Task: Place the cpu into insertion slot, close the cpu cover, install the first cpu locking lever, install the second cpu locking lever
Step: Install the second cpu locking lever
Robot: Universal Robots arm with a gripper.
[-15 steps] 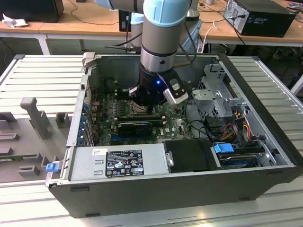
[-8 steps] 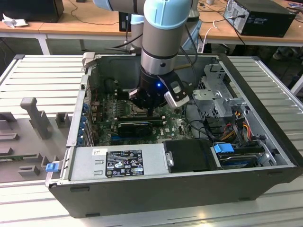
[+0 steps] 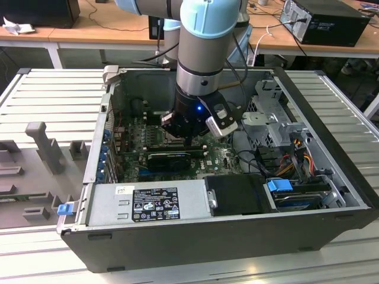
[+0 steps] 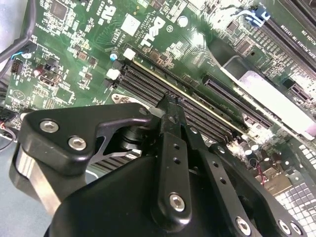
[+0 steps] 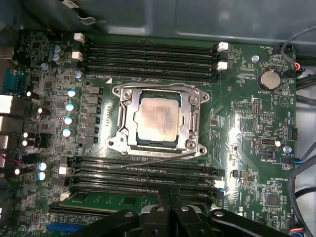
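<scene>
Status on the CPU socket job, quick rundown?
Gripper shut, empty, low over the motherboard. Cpu seated in insertion slot, cpu cover down around it. Thin lever lying beside the socket. Nothing blocking.

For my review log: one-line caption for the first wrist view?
Pale square metal cpu seated in socket, silvery frame cover closed, above black gripper.

Likely lab; open computer case point(image 3: 237, 234), slatted workbench point(image 3: 53, 94)

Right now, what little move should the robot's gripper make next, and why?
Probably ease the gripper toward the thin wire lever beside the socket. The cpu already lies under the lowered cpu cover, and that lever looks slanted and loose along the cover's edge nearest the gripper, not tucked in.
</scene>
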